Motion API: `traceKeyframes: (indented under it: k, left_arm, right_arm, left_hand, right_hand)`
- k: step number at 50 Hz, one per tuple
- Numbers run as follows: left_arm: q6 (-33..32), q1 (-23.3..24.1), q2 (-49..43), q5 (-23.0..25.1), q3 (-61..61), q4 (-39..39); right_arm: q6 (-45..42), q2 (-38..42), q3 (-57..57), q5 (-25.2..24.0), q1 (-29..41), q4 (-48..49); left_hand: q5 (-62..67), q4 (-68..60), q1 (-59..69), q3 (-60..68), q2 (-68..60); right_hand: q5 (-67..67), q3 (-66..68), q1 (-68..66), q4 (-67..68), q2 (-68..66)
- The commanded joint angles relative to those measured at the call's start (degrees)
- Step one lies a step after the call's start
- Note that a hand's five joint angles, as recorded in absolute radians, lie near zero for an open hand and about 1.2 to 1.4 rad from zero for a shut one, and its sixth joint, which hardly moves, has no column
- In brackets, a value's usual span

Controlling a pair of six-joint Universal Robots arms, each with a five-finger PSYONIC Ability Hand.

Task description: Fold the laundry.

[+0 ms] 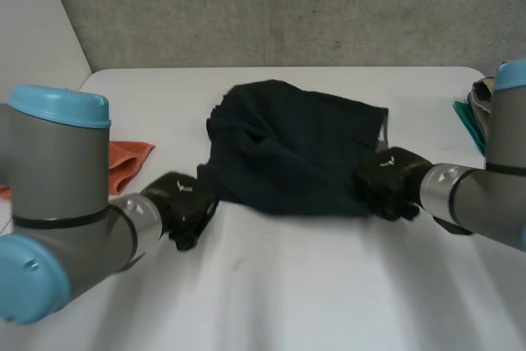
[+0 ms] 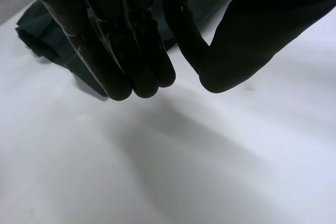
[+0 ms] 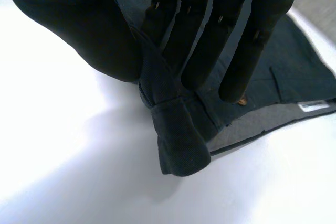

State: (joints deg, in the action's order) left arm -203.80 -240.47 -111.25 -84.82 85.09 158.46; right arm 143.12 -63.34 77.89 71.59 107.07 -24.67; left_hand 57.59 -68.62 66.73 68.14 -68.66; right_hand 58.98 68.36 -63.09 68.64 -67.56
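Note:
A dark garment (image 1: pixel 292 150) lies rumpled in the middle of the white table (image 1: pixel 271 285). My right hand (image 1: pixel 390 180) is at its near right corner. There the thumb (image 3: pixel 79 30) and fingers (image 3: pixel 210 40) pinch a fold of the garment (image 3: pixel 178 145), which hangs out below them. My left hand (image 1: pixel 185 207) sits at the near left corner. Its curled fingers (image 2: pixel 131 61) nearly meet the thumb (image 2: pixel 247 40). The garment (image 2: pixel 37 30) lies just behind those fingers, and no cloth shows between the tips.
An orange cloth (image 1: pixel 127 162) lies at the table's left side beside my left arm. More laundry, teal among it (image 1: pixel 470 113), is piled at the right edge. A grey wall stands behind the table.

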Motion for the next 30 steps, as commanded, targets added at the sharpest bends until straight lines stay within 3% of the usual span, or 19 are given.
traceKeyframes:
  k: [1, 3, 6, 14, 30]
  left_arm:
    - [-0.03, -0.52, 2.8, 1.76, 2.1, 5.24]
    - [0.77, -1.14, 2.36, 1.59, 2.1, 9.3]
    - [2.79, -1.67, -0.09, 0.45, 0.97, 15.11]
    - [3.41, -0.62, -7.92, -1.22, -5.27, 16.09]
    - [0.25, 1.66, -21.89, -2.8, -19.68, 12.4]
  right_arm:
    - [-0.74, -2.41, 0.34, 2.06, 0.16, -3.82]
    - [0.57, -2.14, 0.25, 2.76, 0.33, -1.36]
    - [6.71, -1.79, -0.1, 5.22, 0.68, 3.47]
    - [16.31, -2.14, -0.72, 8.39, 2.7, 8.93]
    - [19.21, 1.11, -5.11, 11.81, 3.23, 11.84]
  left_hand:
    - [-22.11, 23.14, -21.25, -22.67, 23.18]
    - [-46.69, 47.72, -45.83, -47.24, 47.76]
    - [-52.49, 53.52, -51.63, -53.05, 53.56]
    - [-47.62, 48.65, -46.76, -48.18, 48.69]
    - [-37.56, 38.59, -36.7, -38.11, 38.62]
  right_hand:
    - [11.02, 11.64, -16.91, 11.36, -12.44]
    - [11.02, 11.64, -16.91, 11.36, -12.44]
    - [11.02, 11.64, -16.91, 11.36, -12.44]
    - [11.02, 11.64, -16.91, 11.36, -12.44]
    - [11.02, 11.64, -16.91, 11.36, -12.44]
